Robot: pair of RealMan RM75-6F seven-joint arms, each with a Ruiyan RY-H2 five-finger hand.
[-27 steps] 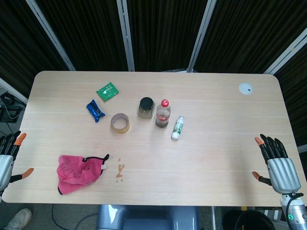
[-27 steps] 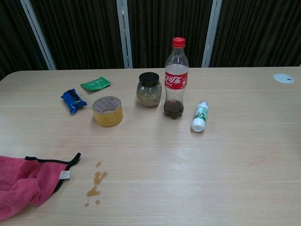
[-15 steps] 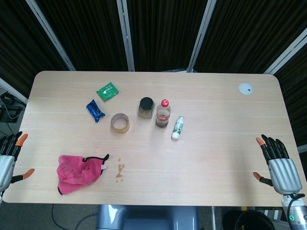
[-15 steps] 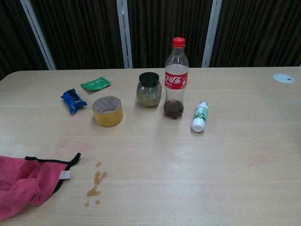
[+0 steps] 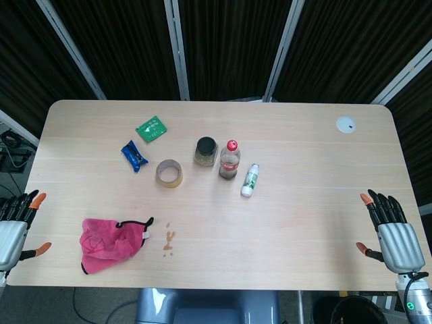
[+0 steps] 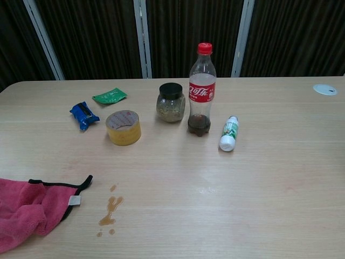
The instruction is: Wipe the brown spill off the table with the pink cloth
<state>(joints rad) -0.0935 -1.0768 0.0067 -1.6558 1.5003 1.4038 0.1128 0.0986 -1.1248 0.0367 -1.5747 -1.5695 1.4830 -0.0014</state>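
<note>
A crumpled pink cloth (image 5: 108,241) with black trim lies near the table's front left edge; the chest view shows the pink cloth (image 6: 29,209) at its lower left. Just right of it is the brown spill (image 5: 168,241), a small streak with drops, seen as the brown spill (image 6: 110,210) in the chest view. My left hand (image 5: 15,229) hovers off the table's left edge, fingers spread, empty, well left of the cloth. My right hand (image 5: 393,234) hovers over the table's front right corner, also spread and empty. Neither hand appears in the chest view.
Mid-table stand a cola bottle (image 5: 229,160), a dark-lidded jar (image 5: 206,151), a tape roll (image 5: 169,173) and a small white bottle (image 5: 250,180) lying down. A blue packet (image 5: 133,155) and green sachet (image 5: 152,128) lie further back left. A white disc (image 5: 346,124) sits far right.
My left hand has shifted slightly lower and rightward along the table's left edge. The right hand, cloth and spill are unchanged.
</note>
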